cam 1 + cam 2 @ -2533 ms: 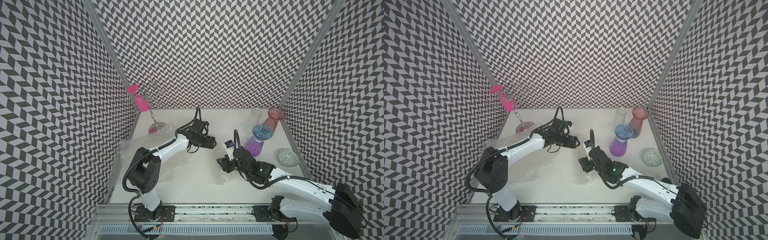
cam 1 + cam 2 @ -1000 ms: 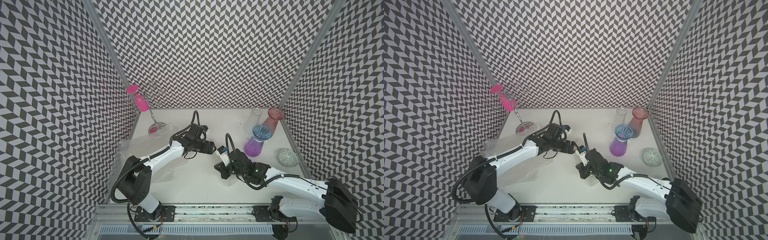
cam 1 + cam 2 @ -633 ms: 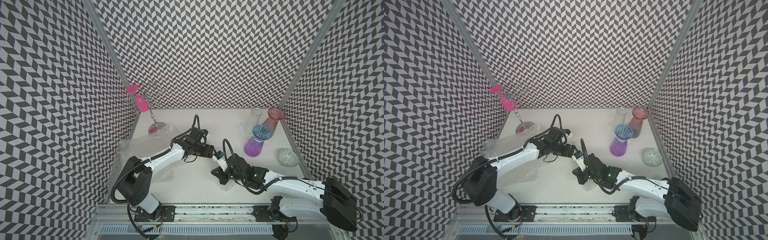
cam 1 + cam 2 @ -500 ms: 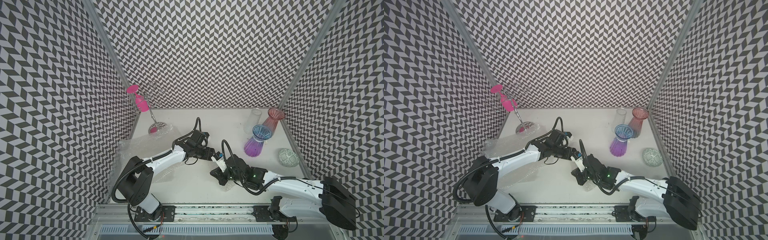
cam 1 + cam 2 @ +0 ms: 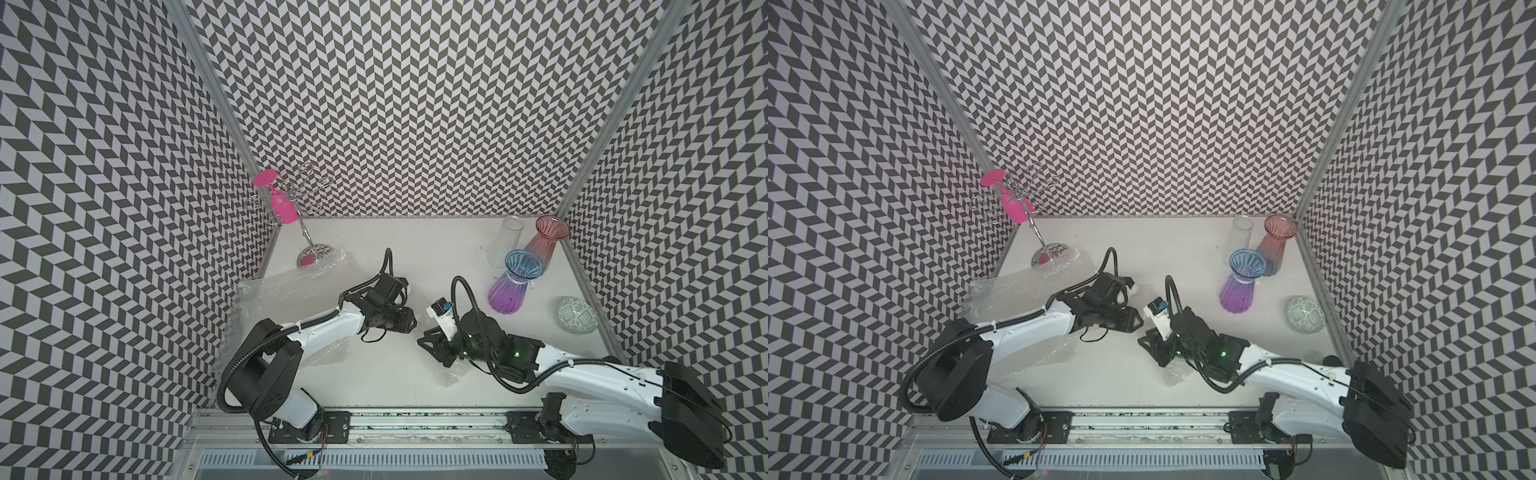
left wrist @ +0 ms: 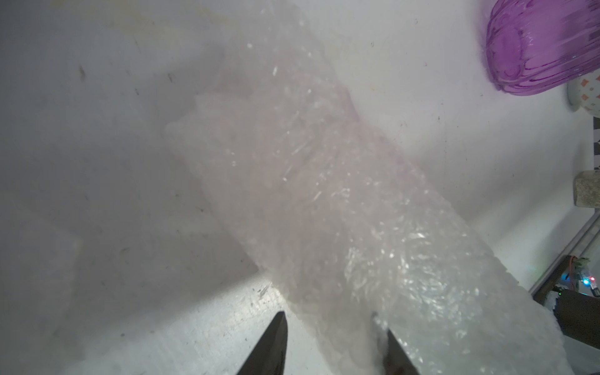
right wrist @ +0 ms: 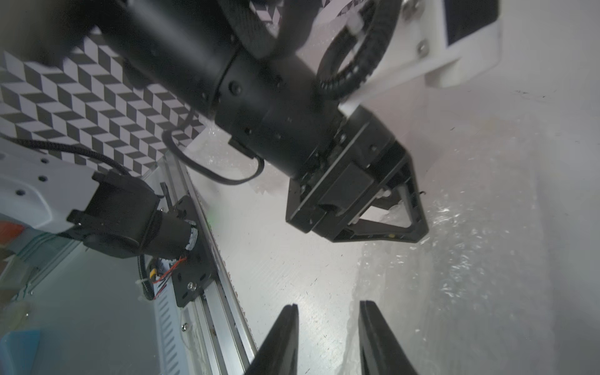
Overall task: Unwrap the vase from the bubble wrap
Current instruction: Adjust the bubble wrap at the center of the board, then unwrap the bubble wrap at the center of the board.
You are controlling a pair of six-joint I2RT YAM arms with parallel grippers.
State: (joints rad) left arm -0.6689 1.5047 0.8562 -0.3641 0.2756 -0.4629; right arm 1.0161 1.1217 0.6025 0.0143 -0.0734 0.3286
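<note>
left pincer [image 6: 328, 316] half-open astride the bubble wrap [image 6: 324, 194]; right pincer [image 7: 328, 305] half-open, empty, just beside it

White table [image 5: 415, 249], scuffed. 9 o'clock: loose bubble wrap [image 5: 282, 291] sheets. Centre: bubble-wrapped bundle [image 6: 324, 194]. 11: wire rack base [image 5: 316, 254]. 1–2: clear tumbler [image 5: 505, 241], pink vase [image 5: 544, 245], purple vase [image 5: 509, 291], upright. 3: patterned bowl [image 5: 575, 314]

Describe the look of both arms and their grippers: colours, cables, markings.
The left arm and right arm: white link shells, black joints and bases, a black ribbed cable looping over each wrist, a white camera mount beside it. Green lights glow on the right arm's black wrist section. The left gripper and right gripper: black, skeletal triangular frames, thin tapering fingers.
</note>
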